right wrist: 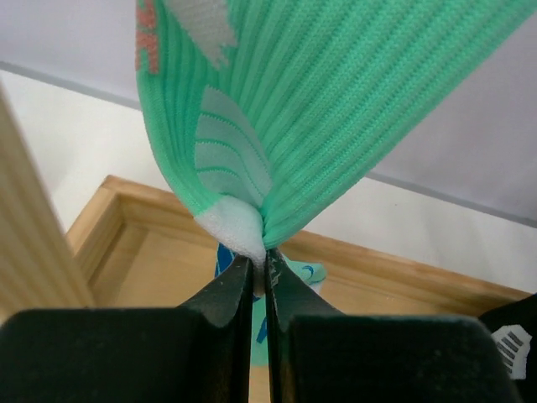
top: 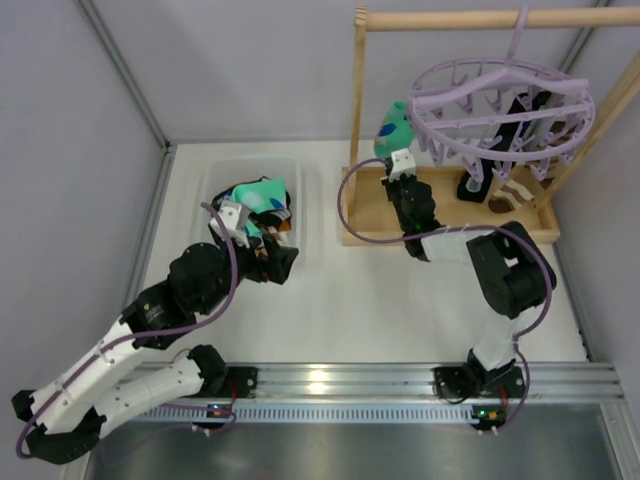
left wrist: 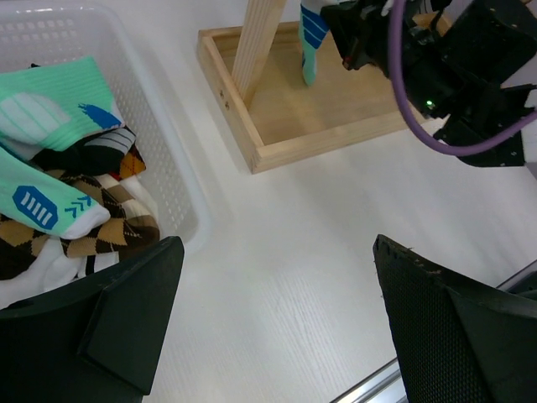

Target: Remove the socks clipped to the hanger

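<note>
Right gripper (right wrist: pixel 260 270) clenched on a thin fold of the mint sock (right wrist: pixel 336 109), which hangs clipped at the lavender hanger (top: pixel 500 100) left rim, far-right tabletop. The pinch looks shallow and may slip. A hard pull could swing the hanger off the wooden rail (top: pixel 450 18). Left gripper (left wrist: pixel 277 285) released by the basket (left wrist: pixel 180 180).

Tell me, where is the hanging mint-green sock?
Top view: the mint sock hangs at the lavender hanger's left rim, beside the wooden post, its lower end pinched in the right tool.

A white table (top: pixel 400 300) is seen; on it, a clear basket (top: pixel 250 165) is placed left of the wooden frame base (top: pixel 368 195).
</note>
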`<state>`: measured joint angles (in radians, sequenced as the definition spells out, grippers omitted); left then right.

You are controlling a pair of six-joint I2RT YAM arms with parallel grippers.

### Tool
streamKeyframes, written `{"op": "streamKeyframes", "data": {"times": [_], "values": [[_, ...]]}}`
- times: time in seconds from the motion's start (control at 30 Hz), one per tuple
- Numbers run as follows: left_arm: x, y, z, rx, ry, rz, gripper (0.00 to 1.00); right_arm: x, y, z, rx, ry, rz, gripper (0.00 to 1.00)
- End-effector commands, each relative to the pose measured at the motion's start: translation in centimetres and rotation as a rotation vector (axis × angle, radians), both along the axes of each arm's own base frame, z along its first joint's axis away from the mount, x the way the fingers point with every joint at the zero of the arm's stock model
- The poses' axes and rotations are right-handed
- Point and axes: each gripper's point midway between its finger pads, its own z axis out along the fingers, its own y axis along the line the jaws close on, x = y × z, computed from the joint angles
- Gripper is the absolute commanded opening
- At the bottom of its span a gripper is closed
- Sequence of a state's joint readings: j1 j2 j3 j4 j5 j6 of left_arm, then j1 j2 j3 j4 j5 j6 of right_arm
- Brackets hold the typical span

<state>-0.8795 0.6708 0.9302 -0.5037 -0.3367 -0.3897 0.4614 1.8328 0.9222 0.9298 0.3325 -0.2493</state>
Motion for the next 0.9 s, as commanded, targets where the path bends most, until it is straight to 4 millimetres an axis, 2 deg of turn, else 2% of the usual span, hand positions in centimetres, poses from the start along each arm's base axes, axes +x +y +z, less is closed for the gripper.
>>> {"op": "streamKeyframes", "data": {"times": [0.0,0.23,0.27,0.3,0.33,0.37,0.43,0.5,0.53,0.6,0.63,0.67,0.73,0.77,0.83,0.87], "values": [[-0.2,-0.9,1.5,-0.03,-0.01,-0.035,0.98,-3.3,1.3,6.5,0.12,-0.152,0.156,0.0],[0.1,-3.2,2.9,-0.08,0.013,-0.092,0.98,-9.5,-0.5,7.5,0.219,-0.16,0.213,0.0],[0.2,-3.5,3.2,-0.089,0.013,-0.098,0.98,-10.9,-0.8,7.7,0.237,-0.165,0.228,0.0],[0.1,-3.8,3.7,-0.108,0.009,-0.108,0.98,-11.5,-0.9,7.5,0.243,-0.149,0.234,0.0],[0.1,-4.4,4.7,-0.13,-0.003,-0.129,0.98,-12.7,-1.1,8.9,0.276,-0.172,0.257,0.0],[0.1,-4.7,5.2,-0.144,-0.007,-0.141,0.98,-13.5,-1.2,8.4,0.281,-0.152,0.269,0.0],[0.2,-5.4,6.9,-0.167,-0.023,-0.163,0.98,-15.4,-1.4,9.3,0.3,-0.152,0.303,0.0],[0.4,-5.9,8.2,-0.19,-0.042,-0.172,0.98,-16.8,-1.5,8.7,0.322,-0.122,0.324,0.0],[0.5,-6.6,9.1,-0.201,-0.049,-0.189,0.98,-17.3,-1.5,7.8,0.318,-0.081,0.332,0.0],[0.8,-7.5,10.5,-0.229,-0.078,-0.218,0.98,-18.8,-2.0,8.3,0.338,-0.075,0.343,0.0],[1.3,-8.6,10.4,-0.224,-0.07,-0.233,0.98,-19.7,-2.3,7.6,0.343,-0.033,0.341,0.0],[1.0,-9.3,11.8,-0.246,-0.088,-0.274,0.98,-20.2,-2.4,7.3,0.346,-0.014,0.343,0.0],[1.7,-11.3,12.6,-0.261,-0.097,-0.311,0.98,-21.4,-2.8,7.5,0.372,-0.005,0.349,0.0],[1.8,-11.8,14.0,-0.28,-0.123,-0.33,0.98,-21.8,-2.9,6.3,0.369,0.043,0.341,0.0],[2.5,-14.0,14.6,-0.294,-0.134,-0.381,0.98,-23.2,-3.0,6.7,0.404,0.046,0.371,0.0],[2.5,-14.8,15.2,-0.3,-0.147,-0.412,0.98,-23.8,-3.1,5.8,0.407,0.085,0.367,0.0]]}}
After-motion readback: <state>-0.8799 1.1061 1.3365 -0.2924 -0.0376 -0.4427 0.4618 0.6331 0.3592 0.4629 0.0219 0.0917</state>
